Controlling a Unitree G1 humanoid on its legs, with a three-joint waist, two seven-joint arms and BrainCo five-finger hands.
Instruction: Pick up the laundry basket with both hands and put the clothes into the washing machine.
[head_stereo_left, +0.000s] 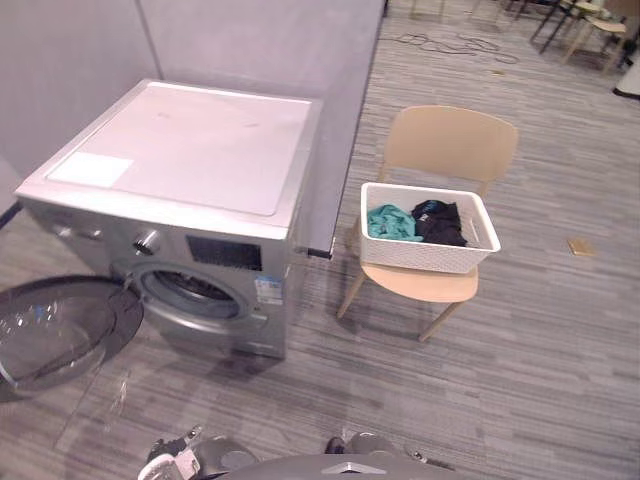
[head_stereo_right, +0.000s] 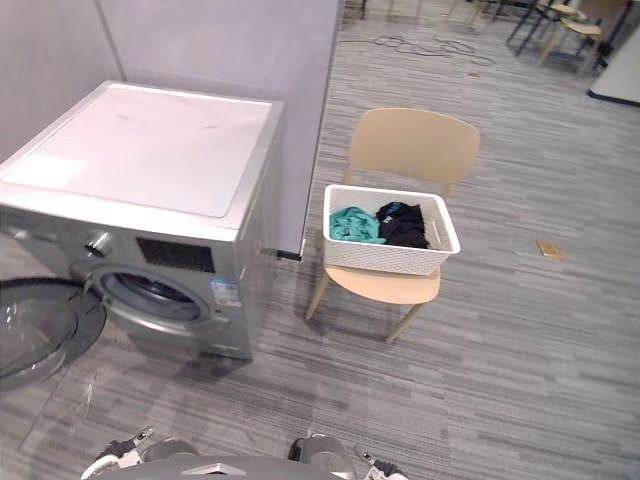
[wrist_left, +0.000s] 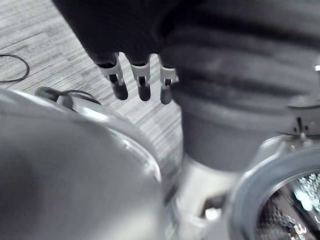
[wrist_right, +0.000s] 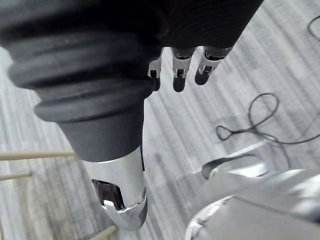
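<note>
The head stereo pair sits up high and looks steeply down and forward from a fair way back. You get the washing machine (head_stereo_left: 190, 190) on the left, the chair (head_stereo_left: 450, 145) with the laundry basket (head_stereo_left: 425, 258) on the right, and grey floor (head_stereo_left: 540, 380) all around. Both eyes share basically that whole scene; in the right eye everything just sits a bit further left. The left wrist cam is super close, facing along the left hand (wrist_left: 142, 82) down at the floor. The right wrist cam does the same past the right hand (wrist_right: 180, 70) and catches the chair's pale legs (wrist_right: 35, 155), which the head views see too.
</note>
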